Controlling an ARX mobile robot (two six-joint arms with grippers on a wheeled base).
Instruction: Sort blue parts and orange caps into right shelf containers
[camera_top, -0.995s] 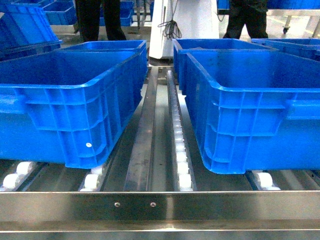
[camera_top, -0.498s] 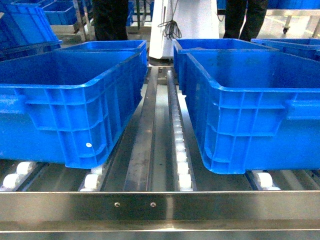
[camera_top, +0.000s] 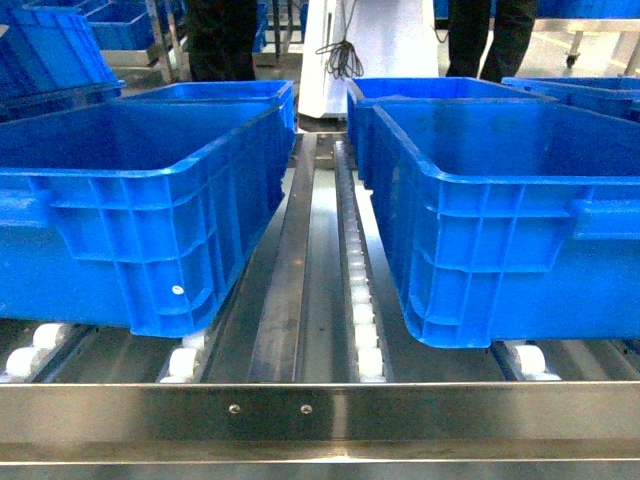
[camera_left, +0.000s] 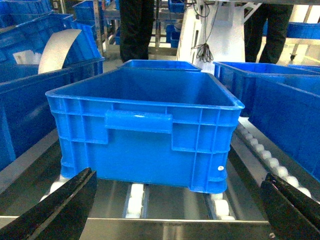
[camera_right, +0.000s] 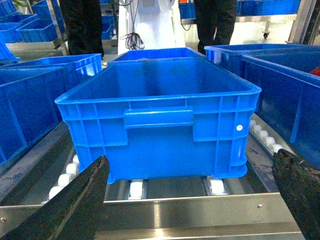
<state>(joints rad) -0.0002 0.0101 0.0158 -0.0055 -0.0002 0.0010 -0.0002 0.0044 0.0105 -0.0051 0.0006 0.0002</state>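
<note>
Two large blue bins stand on the shelf's roller tracks (camera_top: 362, 310): the left bin (camera_top: 130, 220) and the right bin (camera_top: 500, 230). Both look empty where I can see inside. No blue parts or orange caps are in view. Neither gripper shows in the head view. My left gripper (camera_left: 178, 176) is open in front of the left bin (camera_left: 145, 135), its black fingers (camera_left: 60, 205) spread wide with nothing between them. My right gripper (camera_right: 190, 160) is also open and holds nothing, facing the right bin (camera_right: 160, 135) over the steel front rail (camera_right: 165, 215).
More blue bins stand behind and to both sides (camera_right: 285, 95). A steel channel (camera_top: 310, 290) runs between the two front bins. Behind the shelf are a white machine (camera_top: 365, 50) and people's legs (camera_top: 215, 40). The flat steel rail (camera_top: 320, 410) crosses the front.
The people behind the shelf have shifted their legs a little. The bins and the shelf have not moved.
</note>
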